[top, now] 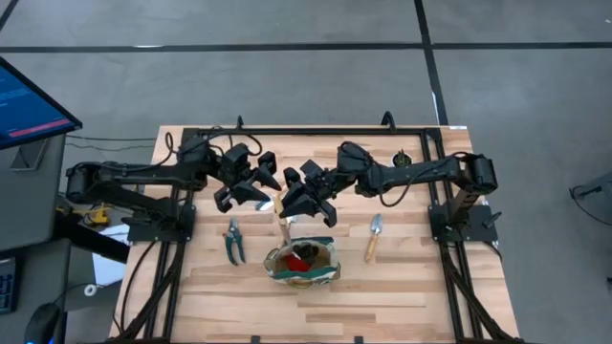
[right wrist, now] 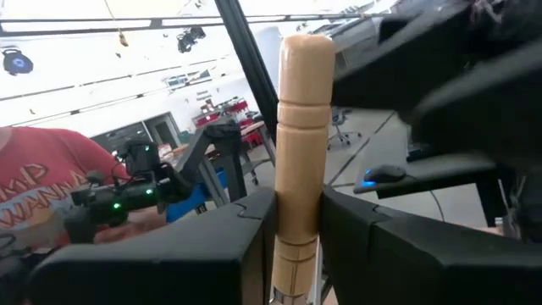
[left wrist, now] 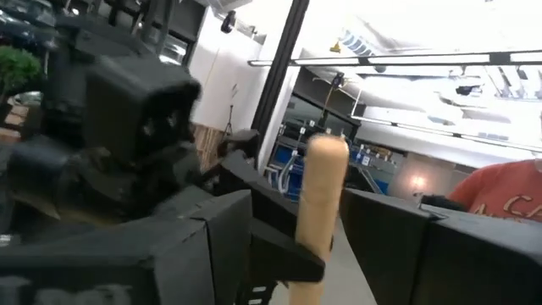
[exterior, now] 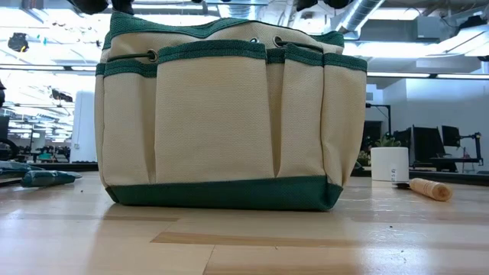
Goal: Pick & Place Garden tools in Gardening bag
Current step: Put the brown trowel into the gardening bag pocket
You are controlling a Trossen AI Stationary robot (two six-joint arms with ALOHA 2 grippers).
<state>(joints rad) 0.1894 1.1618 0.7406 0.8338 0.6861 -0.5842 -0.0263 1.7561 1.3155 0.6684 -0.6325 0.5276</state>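
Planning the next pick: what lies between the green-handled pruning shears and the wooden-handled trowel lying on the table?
The tan-and-green fabric gardening bag sits between them, as the high view shows.

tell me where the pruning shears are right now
In the high view the pruning shears lie on the table left of the gardening bag, below the left end effector.

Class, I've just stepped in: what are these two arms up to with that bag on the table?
The right gripper is shut on a wooden-handled tool, holding it upright just behind the gardening bag. The left gripper hovers close beside it, also behind the bag. On the table, the pruning shears lie on the bag's left-arm side and a trowel on the right-arm side, neither yet packed.
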